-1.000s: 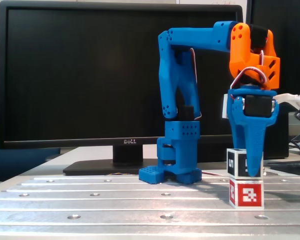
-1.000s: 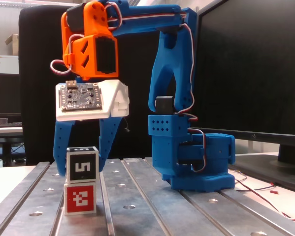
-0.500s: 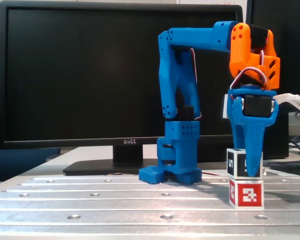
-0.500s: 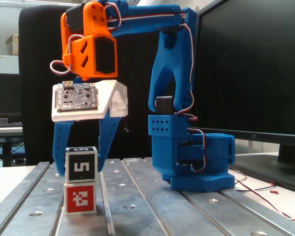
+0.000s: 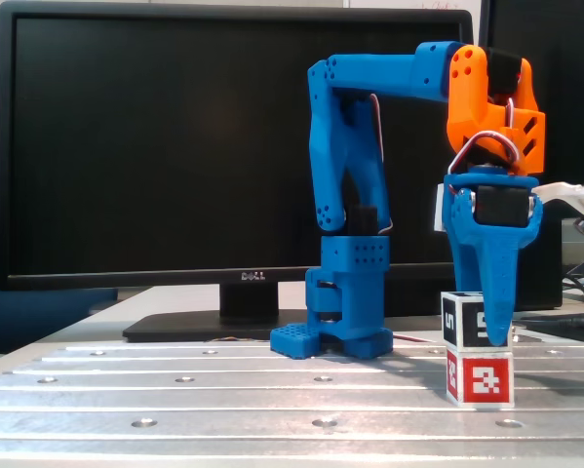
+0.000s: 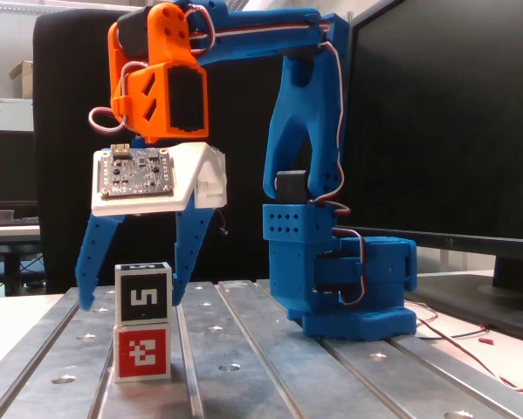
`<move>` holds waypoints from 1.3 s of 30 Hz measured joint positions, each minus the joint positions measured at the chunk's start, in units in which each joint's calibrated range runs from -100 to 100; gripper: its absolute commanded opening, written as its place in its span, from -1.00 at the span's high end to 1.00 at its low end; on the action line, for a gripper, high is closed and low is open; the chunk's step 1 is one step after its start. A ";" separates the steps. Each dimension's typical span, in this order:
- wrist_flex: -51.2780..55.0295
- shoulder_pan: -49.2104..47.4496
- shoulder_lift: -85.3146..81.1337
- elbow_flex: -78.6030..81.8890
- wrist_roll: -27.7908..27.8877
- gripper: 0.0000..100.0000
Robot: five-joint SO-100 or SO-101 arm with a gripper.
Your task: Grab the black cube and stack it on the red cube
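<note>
The black cube (image 6: pixel 144 295) with a white "5" sits squarely on top of the red cube (image 6: pixel 142 352), which stands on the metal table. In both fixed views the blue gripper (image 6: pixel 132 301) hangs straight down around the black cube. It is open: one finger (image 6: pixel 88 279) is splayed well clear of the cube, and the other finger (image 6: pixel 188 262) stays close beside it. From the side, the black cube (image 5: pixel 459 320) is partly covered by the gripper (image 5: pixel 496 336), above the red cube (image 5: pixel 480 378).
The arm's blue base (image 6: pixel 348 288) is bolted to the slotted metal table (image 6: pixel 270 367) behind the stack. A large black monitor (image 5: pixel 155 146) stands behind the table, with its foot (image 5: pixel 204 327) at the table's rear edge. Red cables (image 6: pixel 471 340) trail beside the base.
The gripper has opened: one finger swung outward away from the black cube. The black cube stays on the red cube, and the arm has not shifted otherwise.
</note>
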 measured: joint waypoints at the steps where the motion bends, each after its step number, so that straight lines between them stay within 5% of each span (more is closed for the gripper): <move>1: 0.00 0.00 0.00 0.00 0.00 0.39; 11: 0.86 0.00 0.00 -0.18 0.00 0.34; 33: 22.00 0.00 0.00 -23.91 0.05 0.34; 39: 22.09 1.26 0.00 -24.18 2.57 0.64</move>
